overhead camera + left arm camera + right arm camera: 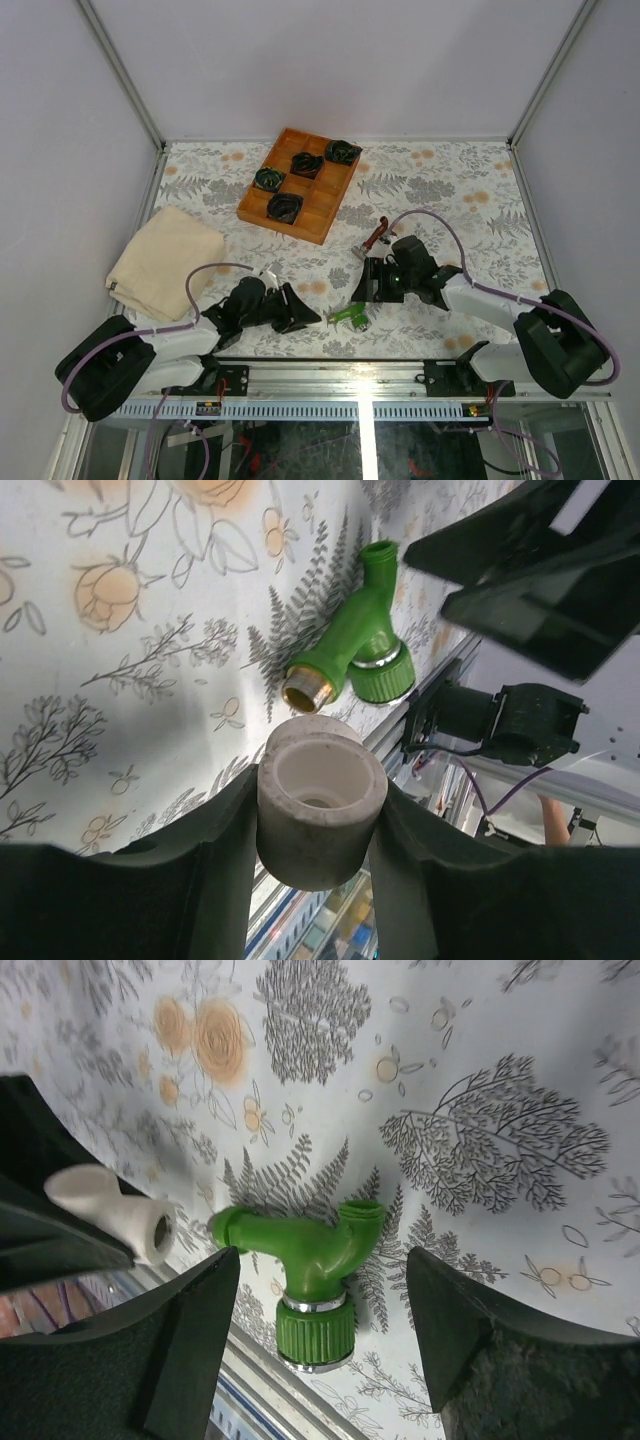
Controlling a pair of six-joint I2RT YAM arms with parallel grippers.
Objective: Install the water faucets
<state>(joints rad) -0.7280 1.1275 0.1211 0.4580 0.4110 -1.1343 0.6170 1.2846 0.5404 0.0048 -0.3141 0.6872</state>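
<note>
The bright green faucet (350,316) lies on its side on the floral cloth near the front edge. It also shows in the left wrist view (350,640) and the right wrist view (312,1250). My right gripper (368,282) (320,1290) is open just above it, with one jaw on either side and neither touching. My left gripper (305,315) (322,830) is shut on a small white tube-shaped piece (320,800) (110,1212), held just left of the green faucet's brass end. The dark red-brown faucet (372,240) lies behind my right gripper.
A wooden compartment tray (325,205) with several black-and-green coiled bundles stands at the back centre. A folded beige towel (165,260) lies at the left. The metal front rail (360,375) runs close to the green faucet.
</note>
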